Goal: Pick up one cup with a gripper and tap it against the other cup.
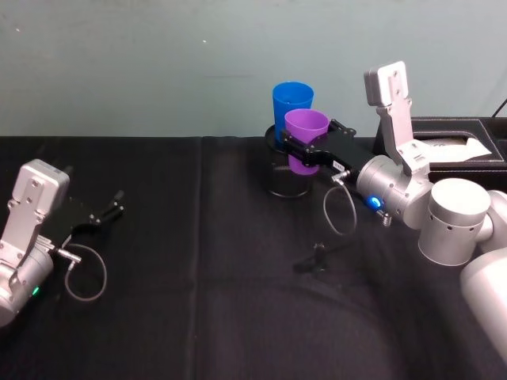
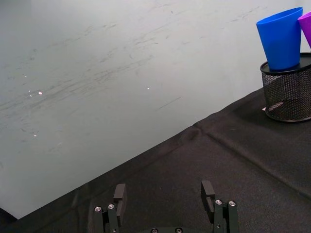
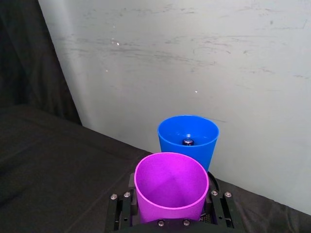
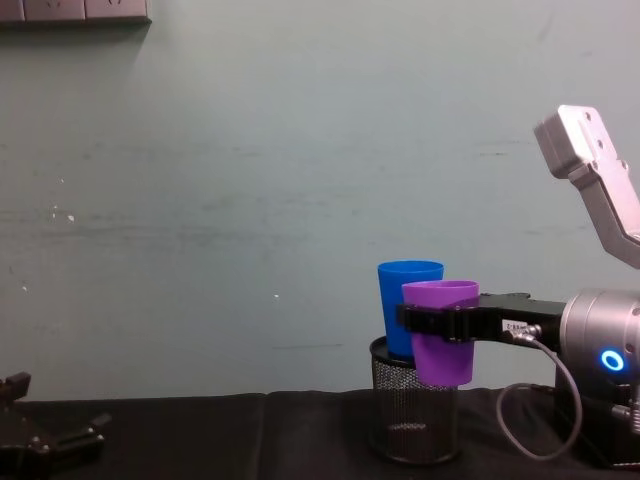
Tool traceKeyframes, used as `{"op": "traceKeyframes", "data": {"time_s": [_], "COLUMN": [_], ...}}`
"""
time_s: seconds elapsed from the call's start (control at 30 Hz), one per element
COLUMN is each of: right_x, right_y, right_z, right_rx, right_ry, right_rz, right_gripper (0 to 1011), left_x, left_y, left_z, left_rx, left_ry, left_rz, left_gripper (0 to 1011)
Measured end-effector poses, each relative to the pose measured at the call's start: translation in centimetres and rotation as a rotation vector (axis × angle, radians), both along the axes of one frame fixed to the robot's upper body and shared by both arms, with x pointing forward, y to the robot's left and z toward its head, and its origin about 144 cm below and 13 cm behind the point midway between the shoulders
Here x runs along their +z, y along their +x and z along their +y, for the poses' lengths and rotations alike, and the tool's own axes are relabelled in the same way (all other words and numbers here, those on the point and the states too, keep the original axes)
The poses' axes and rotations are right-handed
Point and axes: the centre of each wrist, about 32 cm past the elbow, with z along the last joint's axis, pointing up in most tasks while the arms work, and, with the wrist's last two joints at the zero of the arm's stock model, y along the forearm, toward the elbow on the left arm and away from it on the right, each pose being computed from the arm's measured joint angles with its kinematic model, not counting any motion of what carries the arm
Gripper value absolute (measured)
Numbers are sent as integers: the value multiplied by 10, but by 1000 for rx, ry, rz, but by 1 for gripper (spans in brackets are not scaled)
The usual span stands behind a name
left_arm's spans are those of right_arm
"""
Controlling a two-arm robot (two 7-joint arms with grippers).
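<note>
The purple cup [image 1: 306,127] hangs upright above the table, and my right gripper [image 1: 305,155] is shut on its body. It is held right in front of the blue cup [image 1: 291,99], rims nearly level. Whether the two touch I cannot tell. The blue cup stands on top of a black mesh pen holder [image 1: 287,182]. In the right wrist view the purple cup [image 3: 171,187] sits between my fingers [image 3: 121,209] with the blue cup [image 3: 188,138] just behind it. From the chest the purple cup [image 4: 442,335] overlaps the blue cup [image 4: 405,290]. My left gripper [image 1: 115,204] rests open at the left.
A black box [image 1: 451,146] with white tissue stands at the back right, behind my right arm. A small black object [image 1: 317,257] lies on the black cloth in the middle. A pale wall closes off the back of the table.
</note>
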Motion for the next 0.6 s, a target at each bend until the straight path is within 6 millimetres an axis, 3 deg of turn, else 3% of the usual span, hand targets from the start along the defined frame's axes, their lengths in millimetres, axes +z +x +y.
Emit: {"op": "traceKeyframes", "data": {"time_s": [0.6], "right_x": [0], "right_y": [0], "right_z": [0], "right_rx": [0], "right_ry": [0], "right_rz": [0], "right_gripper": [731], "left_x": [0], "left_y": [0], "left_z": [0], "left_rx": [0], "left_ry": [0], "left_rz": [0], "left_gripper": [1000]}}
